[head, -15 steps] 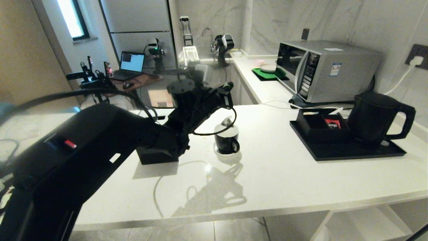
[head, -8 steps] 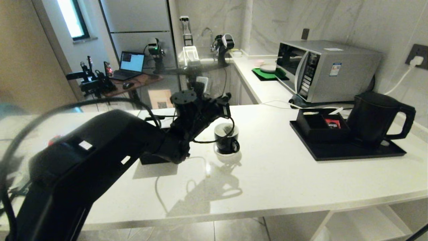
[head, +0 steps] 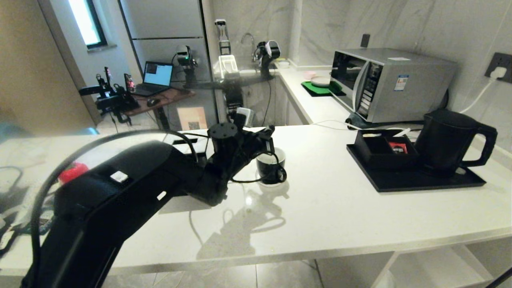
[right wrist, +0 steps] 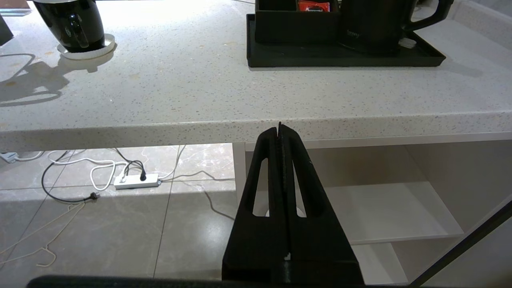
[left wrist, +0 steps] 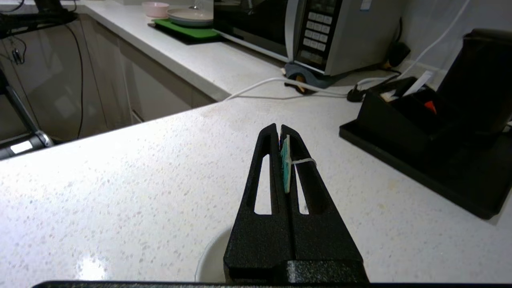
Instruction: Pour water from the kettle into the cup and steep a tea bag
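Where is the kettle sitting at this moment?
In the head view the kettle stands on the black tray at the counter's right end, just in front of the microwave, well right of the cup.

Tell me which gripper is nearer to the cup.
Left. The left gripper hangs just above the cup, shut on the tea bag's tag. The right gripper is parked below the counter's front edge, well away from the cup.
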